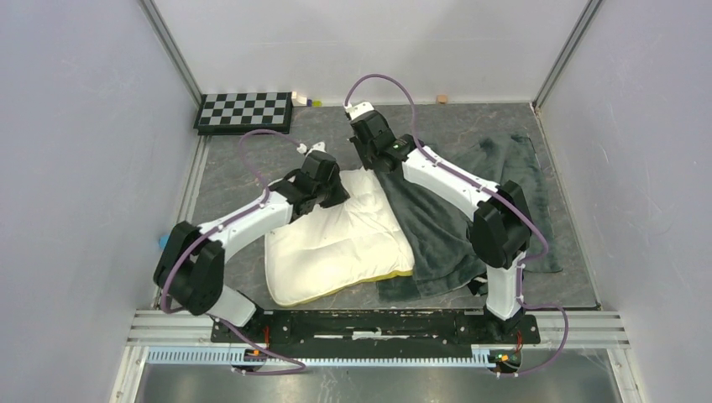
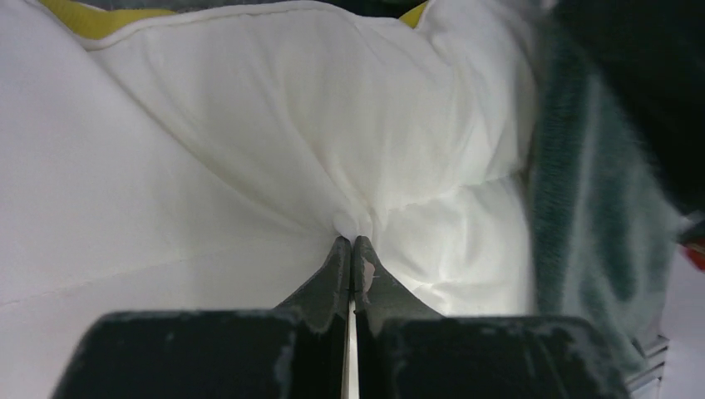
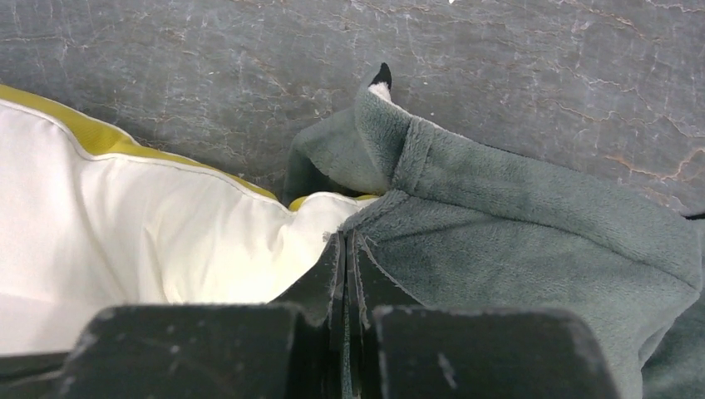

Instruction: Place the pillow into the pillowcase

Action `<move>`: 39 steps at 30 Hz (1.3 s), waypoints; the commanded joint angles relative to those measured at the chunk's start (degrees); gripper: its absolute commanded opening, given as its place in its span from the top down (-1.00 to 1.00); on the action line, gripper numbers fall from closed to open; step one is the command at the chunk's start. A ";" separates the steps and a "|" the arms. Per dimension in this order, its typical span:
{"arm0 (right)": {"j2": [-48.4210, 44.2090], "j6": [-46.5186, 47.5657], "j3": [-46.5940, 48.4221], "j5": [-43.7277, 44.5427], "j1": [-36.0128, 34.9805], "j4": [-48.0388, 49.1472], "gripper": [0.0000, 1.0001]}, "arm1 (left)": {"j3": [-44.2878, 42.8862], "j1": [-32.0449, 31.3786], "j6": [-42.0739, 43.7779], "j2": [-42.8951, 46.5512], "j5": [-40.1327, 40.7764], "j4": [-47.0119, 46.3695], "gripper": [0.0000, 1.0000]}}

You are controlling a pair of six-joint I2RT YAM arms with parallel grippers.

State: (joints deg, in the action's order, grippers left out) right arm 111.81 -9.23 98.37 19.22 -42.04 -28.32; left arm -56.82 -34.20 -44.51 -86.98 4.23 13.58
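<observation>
Plump cream-white quilted pillow (image 1: 336, 243) was pinched by closed left fingers (image 2: 335, 278); grey-green plush pillowcase (image 3: 515, 241) hem beside pillow clamped by right fingers (image 3: 334, 274).

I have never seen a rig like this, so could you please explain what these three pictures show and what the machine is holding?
The machine is two robot arms, a left arm and a right arm, bolted at the near edge of a table. The wide picture comes from a fixed camera above and behind them. The other two come from a camera on each wrist, looking along the fingers. On the table lie a cream-white pillow with a yellow edge and, beside it, a grey-green plush pillowcase. A checkerboard sits at the back. The left pincer is shut on a pinch of pillow fabric. The right pincer is shut at the pillowcase's hem, apparently gripping it.
</observation>
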 commanded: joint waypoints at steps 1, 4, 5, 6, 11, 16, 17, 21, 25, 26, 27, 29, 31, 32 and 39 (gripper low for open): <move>0.61 -1.81 2.94 -6.09 -0.84 3.24 1.00 | -4.55 -1.59 -1.74 7.09 -2.22 -6.56 0.95; 2.68 -2.87 4.83 -7.33 -1.75 3.13 1.00 | -6.94 -1.28 -0.78 4.09 -0.65 -4.22 0.95; 3.00 -3.04 5.07 -7.58 -1.81 3.35 1.00 | -6.96 -1.03 -0.82 2.67 -0.45 -4.14 0.95; 3.16 -3.22 5.04 -7.94 -1.67 3.67 1.00 | -6.63 -0.76 -1.13 1.24 -0.44 -4.63 0.95; 4.31 -2.79 6.83 -8.63 0.07 2.18 0.97 | -5.53 -0.31 -2.64 -6.54 -0.96 -7.08 0.95; -1.18 -1.35 4.17 -6.05 -0.04 0.88 0.66 | -5.76 -0.27 -3.48 -9.06 -1.53 -8.31 0.95; -3.19 -1.22 2.28 -5.07 -0.06 0.94 0.47 | -5.72 -0.30 -3.52 -8.78 -1.43 -8.21 0.95; -13.28 -1.64 -8.56 -0.57 -0.12 1.28 -0.28 | -6.02 -0.30 -3.08 -7.04 -0.65 -5.04 0.82; -24.47 -3.55 -22.20 4.04 -0.40 2.37 -0.63 | -4.37 -0.48 -2.29 -3.48 -0.81 -2.32 0.16; -27.12 -3.98 -25.93 4.71 -0.49 2.91 -0.67 | -3.91 -0.67 -1.89 -2.10 -0.76 -1.40 -0.07; -28.99 -4.50 -28.74 5.11 -0.56 3.16 -0.69 | -3.52 -0.97 -1.28 -0.40 -0.47 -0.26 -0.25; -32.24 -5.19 -34.16 5.72 -0.90 3.26 -0.70 | -2.92 -1.82 -0.07 2.52 0.66 2.83 -0.76; -34.23 -5.93 -38.17 7.10 -1.27 3.33 -0.71 | -2.26 -3.25 0.96 5.36 3.20 6.58 -0.98; -35.06 -6.11 -40.33 7.64 -1.29 3.87 -0.72 | -1.36 -4.09 0.94 6.71 4.42 7.91 -1.00; -32.81 -6.42 -43.04 4.98 -1.44 6.42 -0.72 | 3.36 -7.50 -1.71 4.03 6.17 5.47 -1.00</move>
State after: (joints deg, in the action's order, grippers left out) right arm 77.78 -14.48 53.93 24.49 -42.94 -25.36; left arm -55.55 -40.23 -45.17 -79.13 8.05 18.55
